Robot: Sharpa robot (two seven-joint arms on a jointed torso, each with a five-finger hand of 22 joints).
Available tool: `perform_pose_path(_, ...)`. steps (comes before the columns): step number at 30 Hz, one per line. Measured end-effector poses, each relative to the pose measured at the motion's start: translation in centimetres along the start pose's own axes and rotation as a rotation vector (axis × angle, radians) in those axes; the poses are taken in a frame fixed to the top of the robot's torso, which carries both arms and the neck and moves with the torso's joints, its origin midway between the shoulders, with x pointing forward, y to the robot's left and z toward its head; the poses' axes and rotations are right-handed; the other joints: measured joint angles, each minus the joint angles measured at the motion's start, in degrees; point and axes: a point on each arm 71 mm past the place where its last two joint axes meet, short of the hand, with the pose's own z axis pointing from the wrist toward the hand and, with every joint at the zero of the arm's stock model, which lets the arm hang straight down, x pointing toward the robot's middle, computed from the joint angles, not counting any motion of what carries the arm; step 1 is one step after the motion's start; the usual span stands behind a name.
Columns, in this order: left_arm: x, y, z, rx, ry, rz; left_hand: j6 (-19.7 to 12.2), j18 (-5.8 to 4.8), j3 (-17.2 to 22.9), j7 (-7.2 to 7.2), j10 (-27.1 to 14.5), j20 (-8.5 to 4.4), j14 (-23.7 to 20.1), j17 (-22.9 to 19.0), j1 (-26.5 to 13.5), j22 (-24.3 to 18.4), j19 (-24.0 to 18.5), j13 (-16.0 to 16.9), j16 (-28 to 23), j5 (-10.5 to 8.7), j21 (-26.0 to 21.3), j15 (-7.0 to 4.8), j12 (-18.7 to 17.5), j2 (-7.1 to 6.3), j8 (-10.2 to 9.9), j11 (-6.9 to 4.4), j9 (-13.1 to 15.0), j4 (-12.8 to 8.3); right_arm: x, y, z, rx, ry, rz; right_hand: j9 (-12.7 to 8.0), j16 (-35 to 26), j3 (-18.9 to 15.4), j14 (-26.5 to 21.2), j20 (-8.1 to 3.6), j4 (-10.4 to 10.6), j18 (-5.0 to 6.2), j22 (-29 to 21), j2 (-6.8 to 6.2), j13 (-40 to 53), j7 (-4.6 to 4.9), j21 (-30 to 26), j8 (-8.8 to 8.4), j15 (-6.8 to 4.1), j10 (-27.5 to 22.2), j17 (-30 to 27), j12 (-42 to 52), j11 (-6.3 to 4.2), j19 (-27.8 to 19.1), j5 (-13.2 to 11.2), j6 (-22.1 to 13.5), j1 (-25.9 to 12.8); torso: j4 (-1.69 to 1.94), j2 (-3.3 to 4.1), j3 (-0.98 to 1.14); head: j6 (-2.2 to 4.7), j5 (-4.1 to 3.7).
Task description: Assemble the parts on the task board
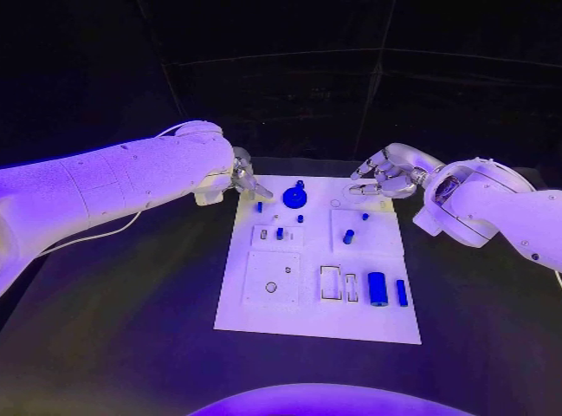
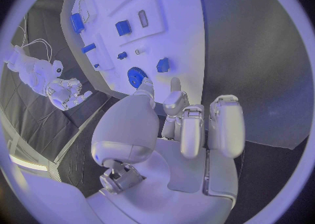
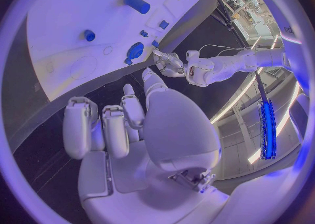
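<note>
The task board (image 1: 281, 316) lies flat on the tabletop (image 1: 119, 329), blue parts (image 1: 377, 289) scattered across it. At its far edge, the left hand (image 1: 240, 176) and right hand (image 1: 381, 179) both hover empty, fingers loosely curled, flanking a blue gear (image 1: 294, 198).

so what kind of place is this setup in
Probably a robotics lab or test cell: a white rectangular task board carrying small blue parts lies on a black table, with a silver left robot hand and right robot hand at its far end.

left hand (image 1: 240, 178) fingers visible past arm
</note>
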Motion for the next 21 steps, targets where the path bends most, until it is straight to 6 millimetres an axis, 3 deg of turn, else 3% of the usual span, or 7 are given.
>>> perform_pose_path(21,1.2,-0.1,0.4,-0.004,0.056,0.044,1.5,0.0,-0.6,-0.51,0.2,0.0,0.0,0.0,1.4,0.0,0.0,0.2,0.0,0.0,0.2,0.0,0.4,1.44,0.0,-0.22,-0.5,-0.2,0.1,0.1,0.1,-0.001,0.001,0.0,0.0,0.0,0.0,0.0,0.0,0.0,0.0,-0.1,0.24,0.0,0.0,0.0,0.0,0.0,0.0,0.0,0.0,0.0,0.0,0.2,0.0,-0.2,0.1,-0.12,0.01,-0.16,-0.12)
